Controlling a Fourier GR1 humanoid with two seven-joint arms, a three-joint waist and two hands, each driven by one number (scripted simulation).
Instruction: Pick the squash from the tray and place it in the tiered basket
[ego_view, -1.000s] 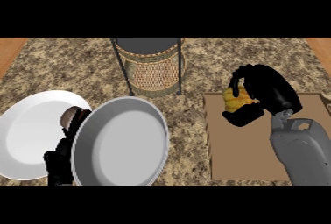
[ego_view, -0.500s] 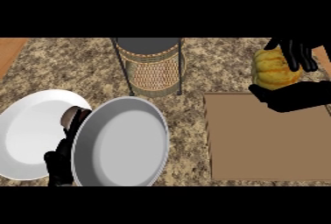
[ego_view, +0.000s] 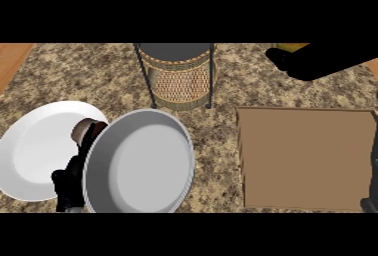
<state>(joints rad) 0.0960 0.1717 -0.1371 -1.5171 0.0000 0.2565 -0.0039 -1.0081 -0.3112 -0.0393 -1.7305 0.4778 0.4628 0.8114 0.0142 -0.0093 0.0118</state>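
Note:
High at the view's top right, my right hand (ego_view: 325, 60) is curled round the yellow squash (ego_view: 289, 47). Only a sliver of the squash shows above the fingers. The hand is well above the brown tray (ego_view: 306, 157), which lies flat at the right with nothing on it. The tiered basket (ego_view: 177, 75), a woven cylinder in a dark wire frame, stands at the top centre, to the left of the hand. My left hand (ego_view: 70, 177) rests open at the lower left, partly hidden behind a grey pan.
A white plate (ego_view: 37, 150) lies at the left, overlapped by a grey pan (ego_view: 140, 162). The counter top (ego_view: 96, 75) is speckled stone, with a wooden strip (ego_view: 13, 57) at the far left.
My right hand has lifted the squash off the tray and carried it up to the view's top right edge, where it is now mostly hidden. The left hand has not moved.

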